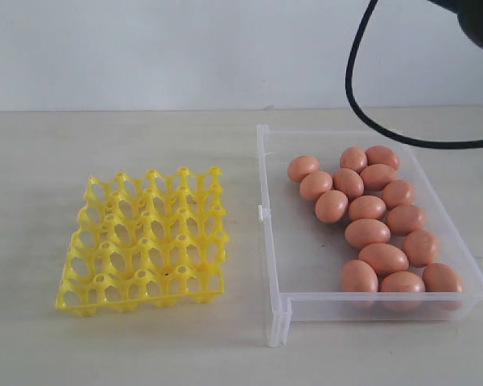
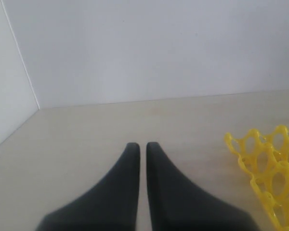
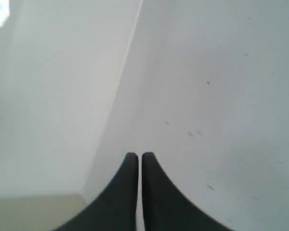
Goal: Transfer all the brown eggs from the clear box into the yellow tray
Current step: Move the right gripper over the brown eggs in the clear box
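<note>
Pale beige laminate makes up the desk (image 1: 121, 346), which is bounded at its far edge by a white wall. One clear box (image 1: 302, 259) is set on the right half of the desk, its long walls running from the near edge towards the far edge. A small tab is seen on its left wall and a stepped notch at its near left corner. One yellow tray (image 1: 145, 241) is laid flat on the left half of the desk, well apart from the box and slightly skewed to the desk's edges. Its lattice is counted as roughly four cups by four, though the exact count cannot be told.

Sixteen brown eggs (image 1: 367, 232) are counted, and all of them are held in the clear box. They are gathered mostly in its right half, in a loose band from the far right corner to the near right corner, most of them touching a neighbour. Three are lined up against the near wall.

One black cable (image 1: 350, 80) is looped above the far right of the desk, below a dark part of an arm (image 1: 479, 20).

The left gripper (image 2: 142, 147) is held above the desk beside a corner of the tray, its jaws brought together with only a slit between them and nothing held. The right gripper (image 3: 139, 156) is pointed at the wall, jaws likewise pressed together on nothing.
</note>
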